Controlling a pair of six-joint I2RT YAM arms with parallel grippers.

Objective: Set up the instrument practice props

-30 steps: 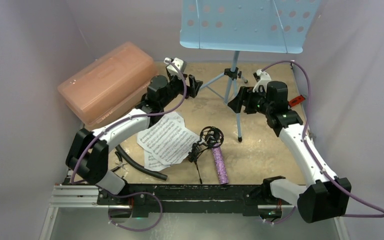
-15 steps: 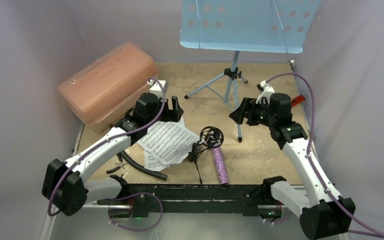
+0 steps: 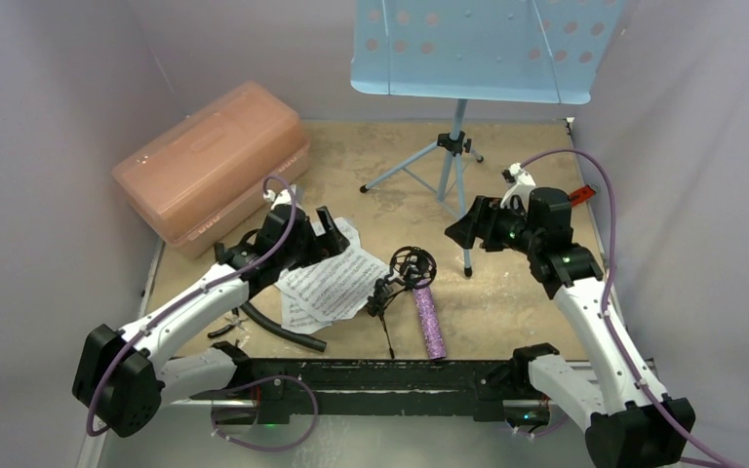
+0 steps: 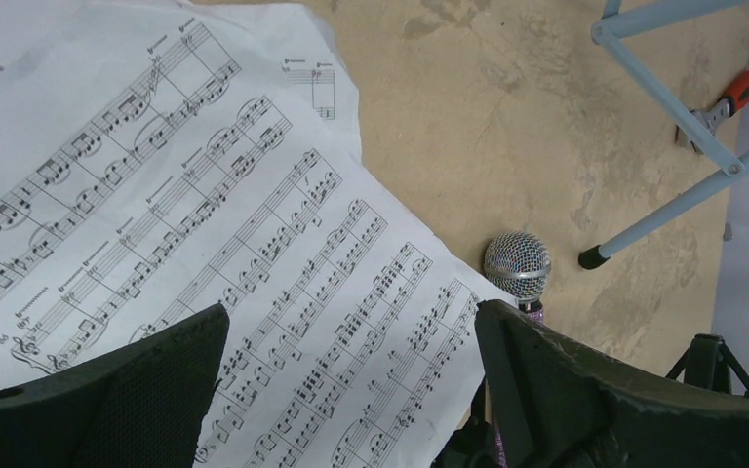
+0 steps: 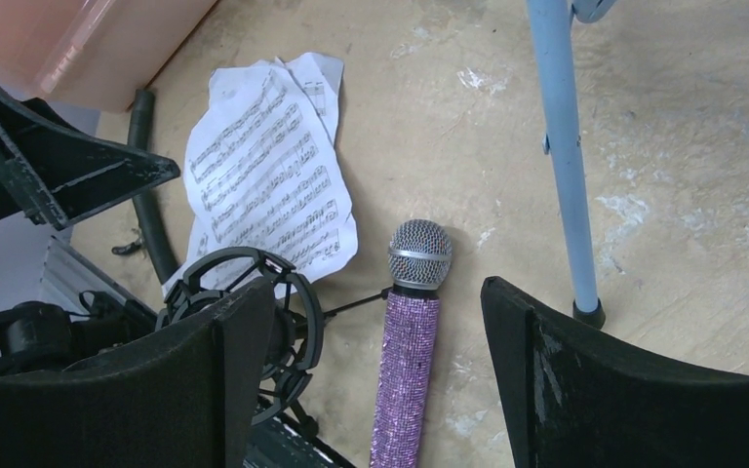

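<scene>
The light blue music stand [image 3: 478, 49] stands on its tripod near the middle of the desk's [image 3: 517, 292] far edge, its perforated tray empty of pages and one leg reaching toward the desk's centre. The white sheet-music pages [image 3: 336, 278] lie flat and loosely overlapped left of centre, closer to the near edge. Just to their right is the small black mic stand [image 3: 405, 273], its ring mount next to the pages' corner; whether it stands upright or lies tipped I cannot tell. The glittery purple microphone [image 3: 429, 320] lies on the desk right beside that stand, mesh head toward the far edge and handle pointing at the near edge, outside the ring. The left pincer [image 3: 312, 234] hangs over the far part of the pages with its jaws spread wide and nothing between them; its wrist view shows printed staves and bare desk beneath. The right pincer [image 3: 460, 226] hovers right of centre, beside the tripod's near leg, jaws also wide apart and empty, looking down at the microphone. A pink translucent box [image 3: 210, 156] fills the far-left corner, a black hose [image 3: 278, 327] curves along the near-left, and an orange-handled tool [image 3: 577, 198] lies at the right edge.
</scene>
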